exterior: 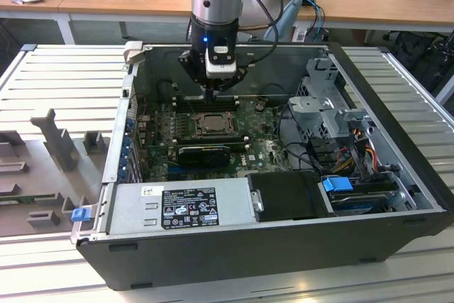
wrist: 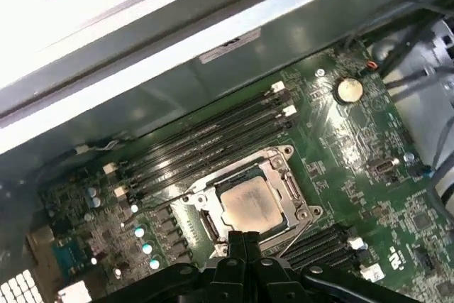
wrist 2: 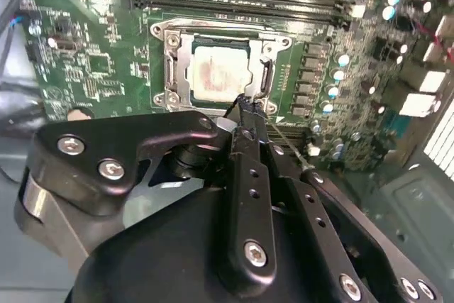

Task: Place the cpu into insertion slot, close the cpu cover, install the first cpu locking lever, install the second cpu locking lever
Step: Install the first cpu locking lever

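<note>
The cpu (wrist 2: pixel 218 73) (wrist: pixel 248 204), a pale silvery square, lies in the insertion slot (exterior: pixel 211 124) on the green board. Flat over it rests the cpu cover (wrist 2: pixel 274 42) (wrist: pixel 275 168), a silver frame whose window shows the chip's face. My gripper (exterior: pixel 213 94) hangs straight above the slot's far edge. In both wrist views its black fingertips (wrist 2: pixel 245 108) (wrist: pixel 243 240) are pressed together with nothing between them, right at the edge of the cover. A thin metal lever rod (wrist 2: pixel 287 141) sticks up and out from the socket's corner.
Long black memory slots (wrist: pixel 206 140) run beside the socket. Inside the open case (exterior: pixel 397 175) sit a power supply (exterior: pixel 184 204), a black card (exterior: pixel 204 154), a drive cage (exterior: pixel 330 104) and cables. A grey fixture block (exterior: pixel 53 143) stands at the exterior view's left.
</note>
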You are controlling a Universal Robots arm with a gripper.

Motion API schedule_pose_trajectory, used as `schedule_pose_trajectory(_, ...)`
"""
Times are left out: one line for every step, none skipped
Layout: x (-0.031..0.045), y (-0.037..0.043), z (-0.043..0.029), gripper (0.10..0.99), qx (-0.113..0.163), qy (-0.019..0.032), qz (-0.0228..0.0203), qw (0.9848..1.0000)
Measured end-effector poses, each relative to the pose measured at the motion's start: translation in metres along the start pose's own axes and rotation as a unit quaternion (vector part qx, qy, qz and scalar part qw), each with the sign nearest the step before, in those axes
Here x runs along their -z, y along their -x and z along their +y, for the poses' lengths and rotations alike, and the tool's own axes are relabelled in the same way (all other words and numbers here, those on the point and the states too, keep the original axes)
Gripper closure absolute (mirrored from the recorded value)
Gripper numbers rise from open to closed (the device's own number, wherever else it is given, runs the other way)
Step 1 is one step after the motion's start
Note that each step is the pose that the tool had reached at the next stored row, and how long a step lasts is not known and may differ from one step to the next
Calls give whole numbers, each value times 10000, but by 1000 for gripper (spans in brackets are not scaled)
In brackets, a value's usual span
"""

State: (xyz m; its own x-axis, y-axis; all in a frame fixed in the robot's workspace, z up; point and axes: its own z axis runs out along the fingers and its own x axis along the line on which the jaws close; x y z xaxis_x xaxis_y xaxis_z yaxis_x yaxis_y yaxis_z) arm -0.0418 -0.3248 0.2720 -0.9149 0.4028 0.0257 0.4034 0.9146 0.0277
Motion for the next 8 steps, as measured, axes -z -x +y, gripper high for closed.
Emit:
schedule_pose_trajectory(-7,1,0,980,359,-4,-2,9994)
schedule_pose_trajectory(-12,1,0,980,582,-6,-4,9983)
schedule_pose_trajectory(-20,1,-1,980,831,-10,-2,9965)
schedule_pose_trajectory(-24,0,-1,980,977,-13,-1,9952)
schedule_pose_trajectory(-29,1,-1,980,1144,-15,-2,9934)
schedule_pose_trajectory(-36,1,-1,980,1283,-12,-13,9917)
schedule_pose_trajectory(-41,1,-2,980,1353,-9,-32,9908)
schedule_pose_trajectory(-49,1,-1,980,1455,-2,-54,9893)
